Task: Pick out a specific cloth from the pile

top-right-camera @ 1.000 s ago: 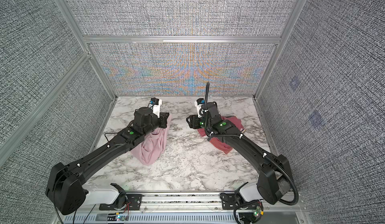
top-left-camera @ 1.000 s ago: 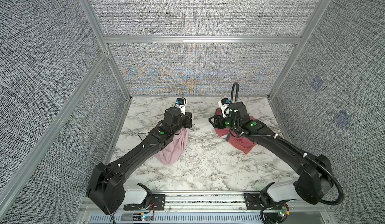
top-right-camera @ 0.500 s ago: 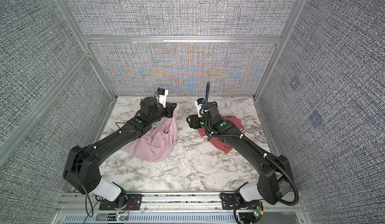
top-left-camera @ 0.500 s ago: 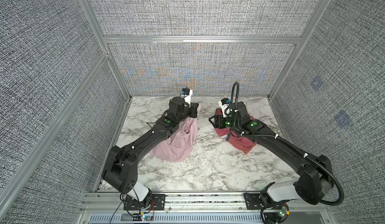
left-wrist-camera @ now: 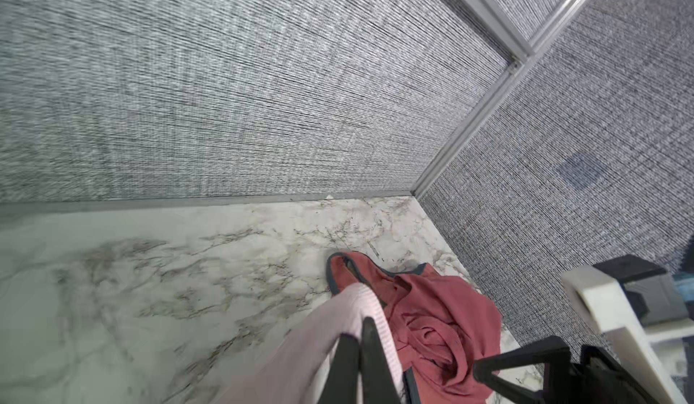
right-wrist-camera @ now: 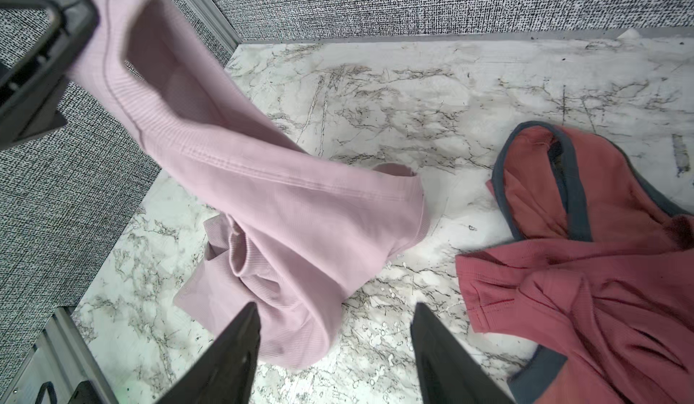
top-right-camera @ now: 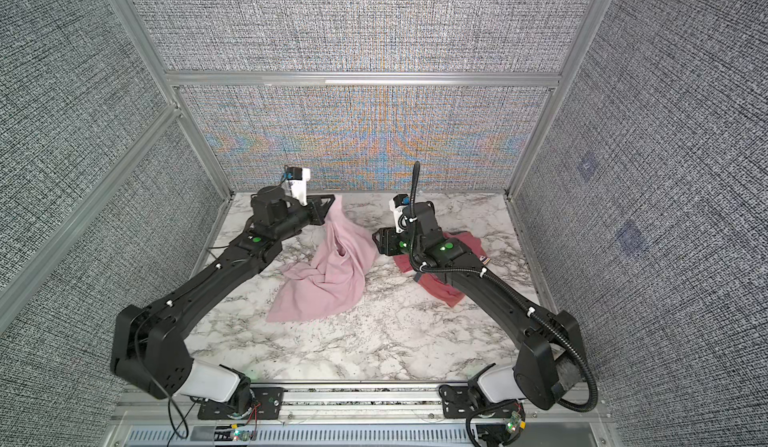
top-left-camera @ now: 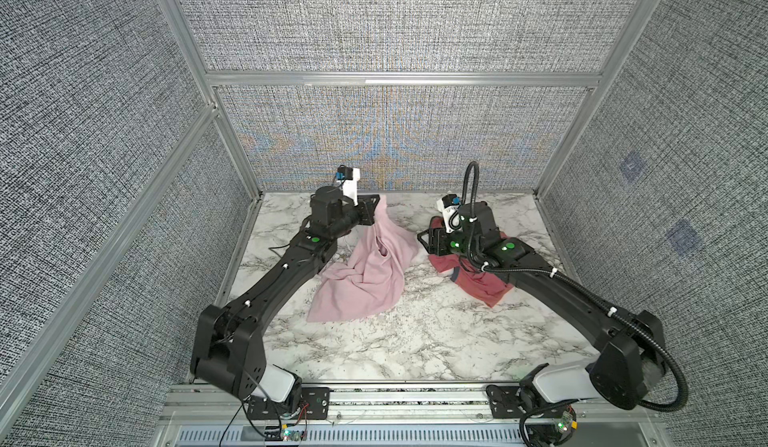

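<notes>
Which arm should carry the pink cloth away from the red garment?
Left. The left gripper is shut on the pale pink cloth, holding its edge raised. The right gripper is open and empty beside the coral-red garment.

Cloth (top-left-camera: 365,274) left of garment (top-left-camera: 478,289) on table (top-left-camera: 415,341), apart, cloth's corner up in left end effector (top-left-camera: 375,207)

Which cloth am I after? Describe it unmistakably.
On the marble table, look left of centre, below the left gripper. The cloth hangs from it, pooling underneath. It is plain pale pink; the neighbouring garment is coral-red with grey-blue trim.
</notes>
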`<state>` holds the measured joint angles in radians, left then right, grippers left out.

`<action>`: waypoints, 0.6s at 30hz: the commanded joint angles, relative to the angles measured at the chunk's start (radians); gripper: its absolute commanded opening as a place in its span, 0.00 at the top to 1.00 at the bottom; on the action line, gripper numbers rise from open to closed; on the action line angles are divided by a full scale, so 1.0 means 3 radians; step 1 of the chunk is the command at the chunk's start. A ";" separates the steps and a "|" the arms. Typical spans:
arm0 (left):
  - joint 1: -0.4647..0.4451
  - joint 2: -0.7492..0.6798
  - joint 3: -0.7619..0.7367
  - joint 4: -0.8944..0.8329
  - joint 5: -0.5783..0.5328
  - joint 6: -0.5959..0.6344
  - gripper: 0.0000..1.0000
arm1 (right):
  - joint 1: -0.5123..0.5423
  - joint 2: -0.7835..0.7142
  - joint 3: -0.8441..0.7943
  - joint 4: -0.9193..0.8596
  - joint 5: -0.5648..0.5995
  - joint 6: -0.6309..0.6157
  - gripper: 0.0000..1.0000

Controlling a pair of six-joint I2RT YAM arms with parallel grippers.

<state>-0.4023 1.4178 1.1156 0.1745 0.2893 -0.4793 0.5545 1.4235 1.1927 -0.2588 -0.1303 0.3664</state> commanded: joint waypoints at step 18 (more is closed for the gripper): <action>0.0359 -0.1661 -0.1643 -0.1503 -0.1246 -0.0647 1.00 | -0.0002 0.0271 0.0120 0.0093 -0.0214 -0.0049 0.35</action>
<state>-0.2981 0.9470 0.6533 -0.2279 -0.0132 -0.6163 0.5533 1.5021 1.2194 -0.2398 -0.1825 0.3588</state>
